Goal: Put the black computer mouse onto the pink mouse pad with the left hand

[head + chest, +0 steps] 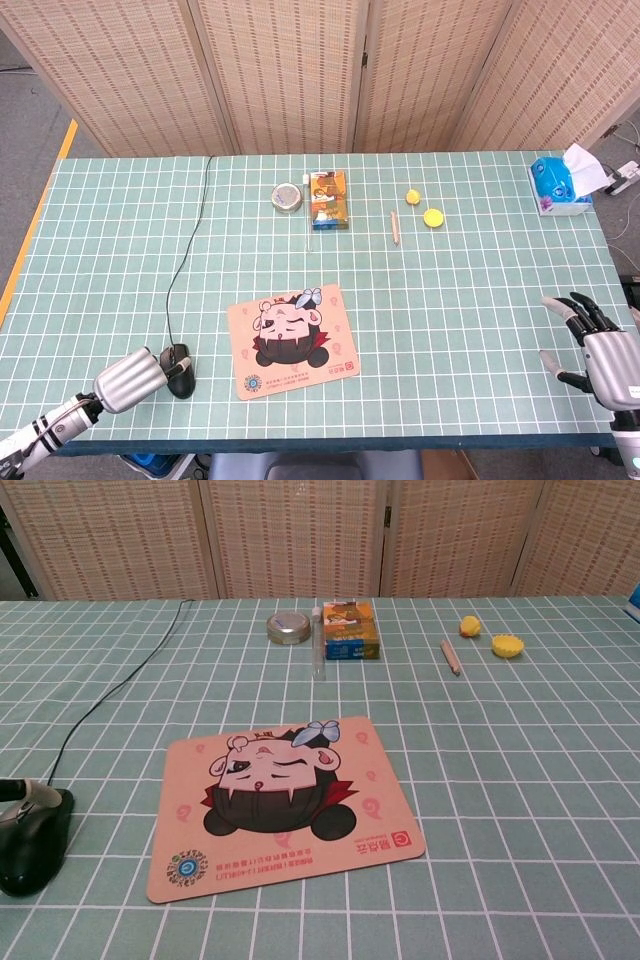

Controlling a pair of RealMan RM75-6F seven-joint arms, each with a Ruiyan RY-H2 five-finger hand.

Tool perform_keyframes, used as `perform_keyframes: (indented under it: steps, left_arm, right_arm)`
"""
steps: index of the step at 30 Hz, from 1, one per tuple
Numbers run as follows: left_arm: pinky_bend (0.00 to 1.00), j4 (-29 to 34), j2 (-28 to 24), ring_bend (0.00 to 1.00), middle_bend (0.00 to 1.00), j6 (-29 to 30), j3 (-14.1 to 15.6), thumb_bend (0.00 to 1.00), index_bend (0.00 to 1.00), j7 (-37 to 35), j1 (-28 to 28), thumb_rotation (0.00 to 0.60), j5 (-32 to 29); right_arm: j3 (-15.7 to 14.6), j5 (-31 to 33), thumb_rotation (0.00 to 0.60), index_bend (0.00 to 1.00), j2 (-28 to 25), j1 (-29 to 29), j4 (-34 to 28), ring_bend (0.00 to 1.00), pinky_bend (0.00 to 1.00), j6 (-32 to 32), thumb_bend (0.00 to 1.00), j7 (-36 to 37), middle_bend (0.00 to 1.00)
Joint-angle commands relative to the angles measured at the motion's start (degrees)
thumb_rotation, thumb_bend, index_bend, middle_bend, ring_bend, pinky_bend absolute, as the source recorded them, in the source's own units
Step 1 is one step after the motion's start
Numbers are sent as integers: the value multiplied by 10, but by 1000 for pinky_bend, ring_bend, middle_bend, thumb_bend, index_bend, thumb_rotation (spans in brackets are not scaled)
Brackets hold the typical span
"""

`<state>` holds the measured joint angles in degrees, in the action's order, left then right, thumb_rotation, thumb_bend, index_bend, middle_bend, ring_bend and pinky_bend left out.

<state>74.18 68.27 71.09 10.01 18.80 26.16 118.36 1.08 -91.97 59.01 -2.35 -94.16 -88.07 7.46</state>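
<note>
Resting on the green gridded table [480,250], one blue tissue box [558,185] had a white tissue sticking out of its top; one small round tin [287,196] sat closed beside one orange carton [328,199]. One pencil [395,227] and two yellow bits [423,208] lay further right. One black mouse [180,368] sat on the table near the front left edge, just left of the pink pad [293,327] and off it, its cord trailing toward the woven screens [300,70] behind. The left hand [135,364] touched the mouse with its fingers [30,792] curled over it; a firm grip could not be told. The right hand [600,340] hovered empty, fingers spread.
</note>
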Motion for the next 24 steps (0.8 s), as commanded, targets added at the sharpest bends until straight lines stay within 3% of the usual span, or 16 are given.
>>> perform_keyframes:
  steps: [1,24]
  left_arm:
    - [1000,5,0,1000,1000,-7,1,83,296,6,3,600,-4]
    - [1000,48,-2,1000,1000,-61,6,83,334,54,28,600,-25]
  right_arm:
    - [0,1,600,187,0,-1,0,110,363,2,235,0,242]
    - [1,11,600,187,-2,-2,2,111,363,10,236,6,249]
